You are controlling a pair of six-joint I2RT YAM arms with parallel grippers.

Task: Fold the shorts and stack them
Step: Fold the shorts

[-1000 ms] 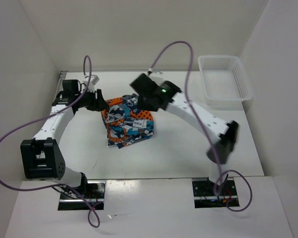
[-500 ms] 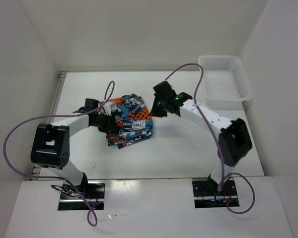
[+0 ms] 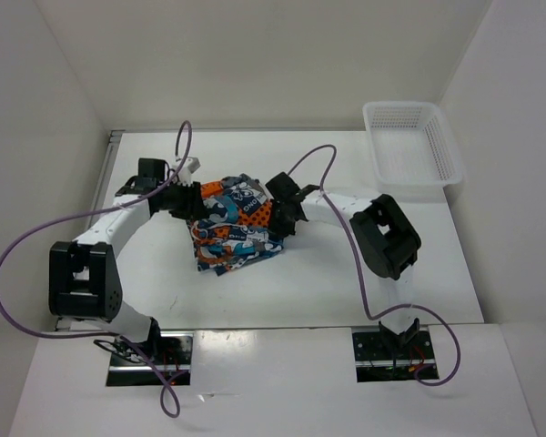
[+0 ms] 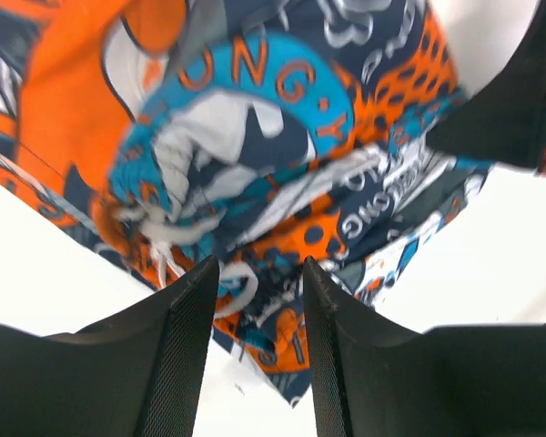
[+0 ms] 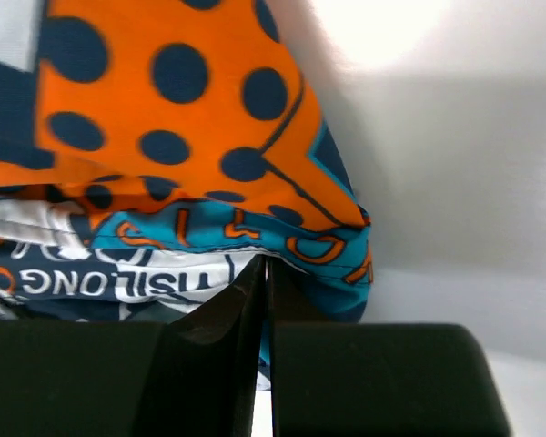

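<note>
The shorts (image 3: 237, 228) lie bundled on the desk (image 3: 346, 282) well left of the mesh basket (image 3: 414, 187): your right pincer (image 5: 264, 273), basket-side, is clenched on a thin hem, and your left pincer (image 4: 259, 273) stands parted at the far side, so any pull may slip the hem or undo the folds.

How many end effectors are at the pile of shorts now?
2. The left end effector is at the left edge of the shorts, jaws apart above the cloth. The right end effector is at the right edge, shut on the cloth. Neither is hidden.
</note>
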